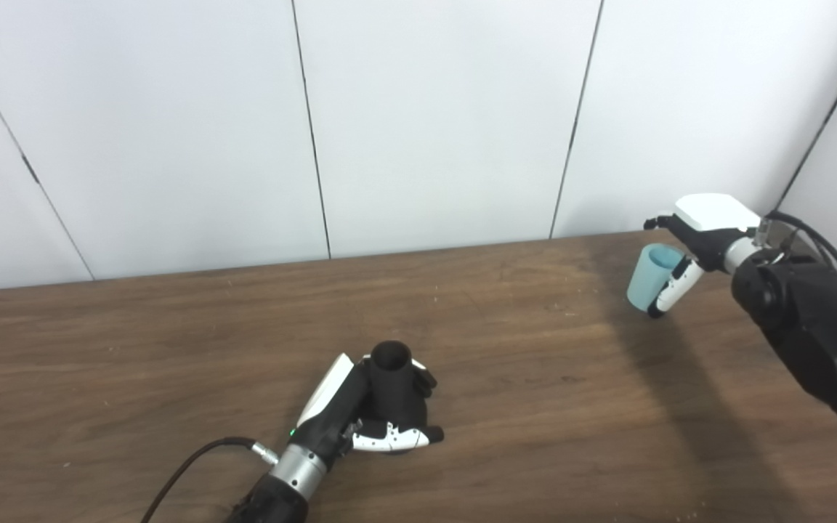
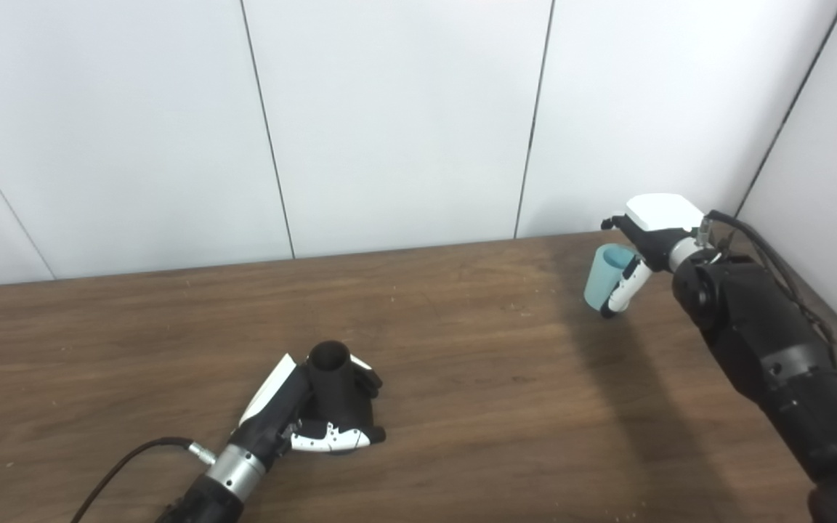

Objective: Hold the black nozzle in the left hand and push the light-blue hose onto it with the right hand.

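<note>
the black nozzle (image 1: 391, 378) is held upright near the front of the table (image 1: 171, 349), its open mouth facing up, with the left hand (image 1: 368, 418) clamped around its lower part. the light-blue hose (image 1: 651, 277), a short piece, is not yet gripped by the right hand (image 1: 687, 254), whose fingers (image 1: 673, 290) are still closing round it, close to the back right corner by the wall (image 1: 447, 123). only the nozzle is thus already held, so the grasping part looks unfinished. the two are well apart, and no joining has begun. what is judged to be left: the hose gripped, carried across to the nozzle, lined up with its mouth, and pushed on.
</note>
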